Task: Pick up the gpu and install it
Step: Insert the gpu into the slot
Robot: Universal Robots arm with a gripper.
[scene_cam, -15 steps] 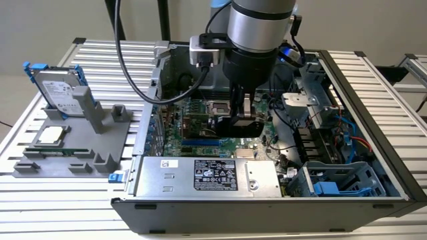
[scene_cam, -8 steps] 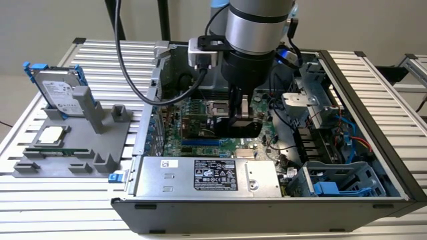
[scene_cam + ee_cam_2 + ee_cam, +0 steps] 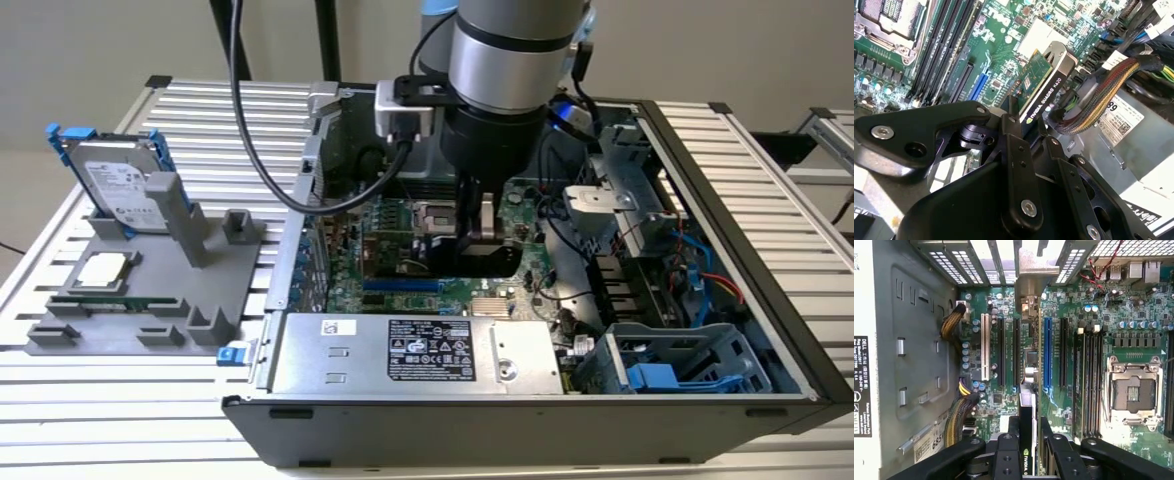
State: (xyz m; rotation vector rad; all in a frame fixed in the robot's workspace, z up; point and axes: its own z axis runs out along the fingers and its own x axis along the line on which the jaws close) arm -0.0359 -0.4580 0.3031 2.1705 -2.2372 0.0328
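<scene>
A slatted metal tabletop (image 3: 120,400) is carrying an open computer case (image 3: 747,250) lying on its side, its green motherboard (image 3: 387,235) facing up. A silver power supply (image 3: 414,352) is sitting along the case's near wall, and a bundle of braided cables (image 3: 1104,90) is running just beside the working area. On the exterior view's left, a grey fixture (image 3: 174,290) is holding a hard drive (image 3: 118,185) with blue rails upright. The gripper (image 3: 1024,127) is reaching down into the case, its jaws closing narrowly on the gpu (image 3: 1041,85), gripping the card edge-on above the motherboard, between the white slot (image 3: 985,347) and the blue slot (image 3: 1047,352), its silver bracket (image 3: 1030,270) toward the case's rear wall.
</scene>
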